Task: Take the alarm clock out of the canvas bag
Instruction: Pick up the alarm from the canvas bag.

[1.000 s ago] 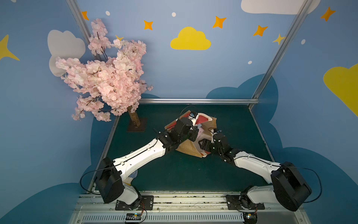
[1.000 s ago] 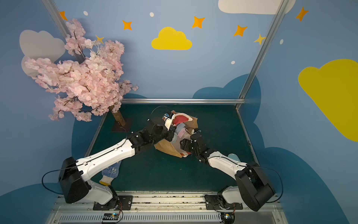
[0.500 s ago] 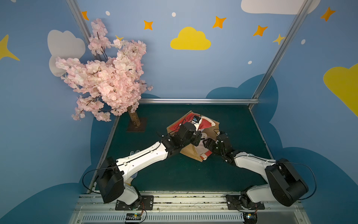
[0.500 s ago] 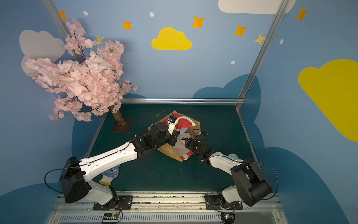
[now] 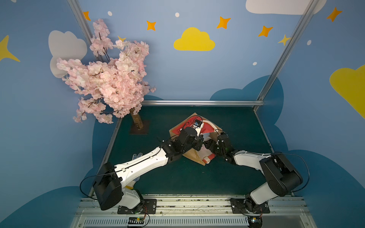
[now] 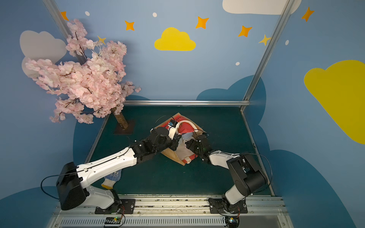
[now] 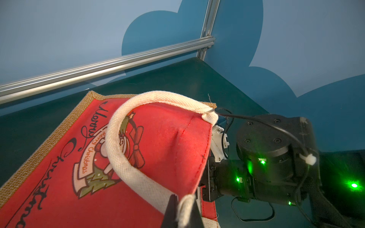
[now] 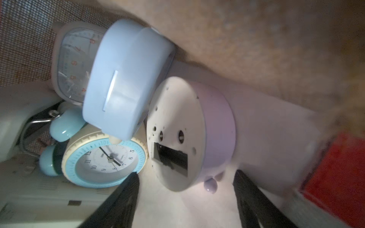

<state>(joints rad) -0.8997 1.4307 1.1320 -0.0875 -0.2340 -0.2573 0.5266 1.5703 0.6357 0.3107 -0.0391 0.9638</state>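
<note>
Extraction stage, not yet complete. The canvas bag [image 5: 186,124] lies on its side near the middle of the green table [image 5: 177,177], its red printed panel facing up in both top views. No clock is out of it yet.

The left hand [image 7: 182,211] is clenched on the white rope handle [image 7: 118,158] and holds the upper side of the mouth raised. The left arm [image 5: 146,163] stretches from its base diagonally across the table to the bag.

The right arm [image 5: 248,159] runs low from its raised elbow, with the forearm pointed into the bag's mouth. The right hand [image 8: 186,174] is inside the bag and released, its fingers [image 8: 122,197] spread wide to either side of the lilac alarm clock [image 8: 197,128], whose back faces the wrist camera. Whether the fingers touch the clock cannot be told.

Beside it lie a pale blue clock [image 8: 126,79], a teal twin-bell clock [image 8: 106,161] and a pinkish square clock [image 8: 73,63]. What is left, as judged here, is closing on a clock, withdrawing it and setting it down.
</note>
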